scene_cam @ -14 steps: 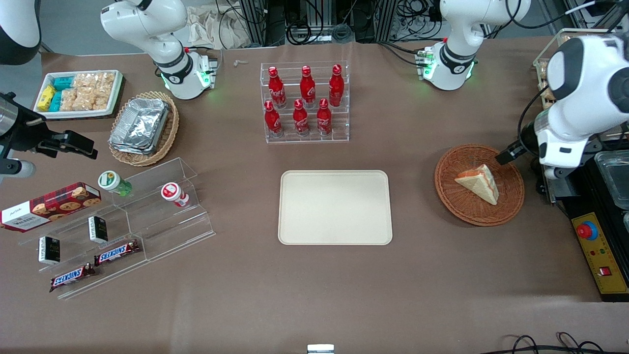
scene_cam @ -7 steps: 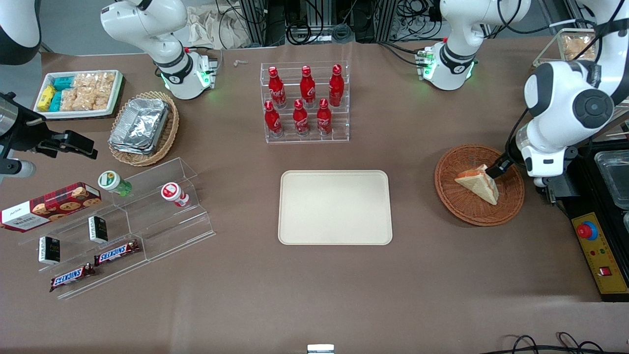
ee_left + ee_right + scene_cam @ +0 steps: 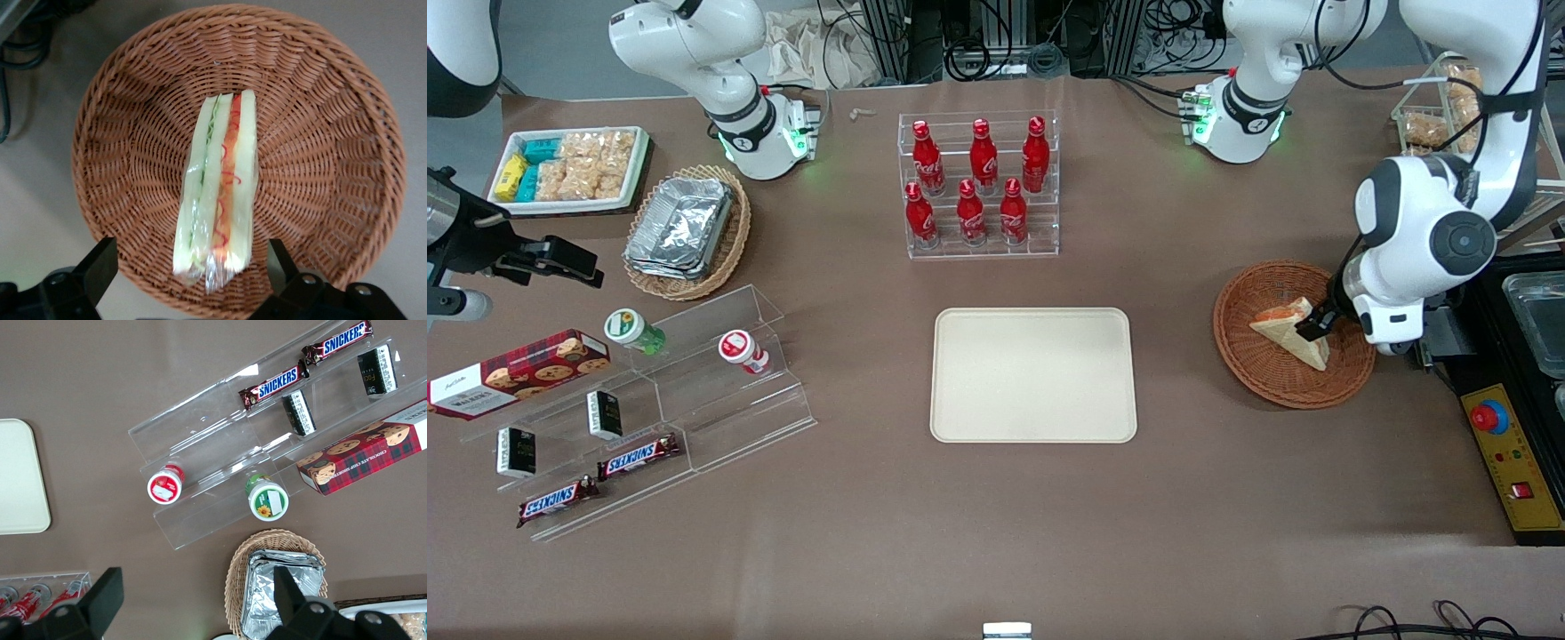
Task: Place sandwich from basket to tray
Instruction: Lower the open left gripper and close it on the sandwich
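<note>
The sandwich (image 3: 1288, 332) (image 3: 217, 193), a wrapped white-bread wedge with orange-red and green filling at its edge, lies in the reddish-brown wicker basket (image 3: 1261, 373) (image 3: 120, 153) toward the working arm's end of the table. My gripper (image 3: 1316, 325) (image 3: 192, 268) hangs open well above the basket, over one end of the sandwich. Its two black fingers (image 3: 100, 263) stand apart on either side of the sandwich's end, without touching it. The cream tray (image 3: 1034, 374) lies bare at the table's middle, beside the basket.
An acrylic rack of red bottles (image 3: 978, 185) stands farther from the front camera than the tray. A black box with a red button (image 3: 1507, 444) sits beside the basket. Toward the parked arm's end are a foil-container basket (image 3: 687, 231), a snack tray (image 3: 569, 167) and acrylic shelves (image 3: 649, 400).
My gripper has come in from the basket's outer rim to a spot over the sandwich's end and has dropped lower. The sandwich and basket have not moved.
</note>
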`<control>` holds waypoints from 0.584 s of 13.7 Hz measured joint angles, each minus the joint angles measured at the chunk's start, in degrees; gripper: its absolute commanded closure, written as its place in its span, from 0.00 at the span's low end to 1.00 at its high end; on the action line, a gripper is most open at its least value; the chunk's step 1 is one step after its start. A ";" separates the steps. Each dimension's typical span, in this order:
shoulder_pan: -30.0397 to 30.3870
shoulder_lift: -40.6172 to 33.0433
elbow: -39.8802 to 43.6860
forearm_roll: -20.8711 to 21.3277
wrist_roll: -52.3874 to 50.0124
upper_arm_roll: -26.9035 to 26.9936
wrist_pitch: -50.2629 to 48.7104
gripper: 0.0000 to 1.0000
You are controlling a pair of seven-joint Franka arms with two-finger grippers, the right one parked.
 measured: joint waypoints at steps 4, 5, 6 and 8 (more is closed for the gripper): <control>0.00 4.29 -0.06 -0.17 -0.03 0.13 2.72 0.00; 0.00 5.18 -0.06 -0.25 -0.04 0.14 3.44 0.00; 0.00 6.02 -0.07 -0.46 -0.04 0.14 4.28 0.02; 0.00 7.44 -0.07 -0.87 -0.04 0.14 5.61 0.26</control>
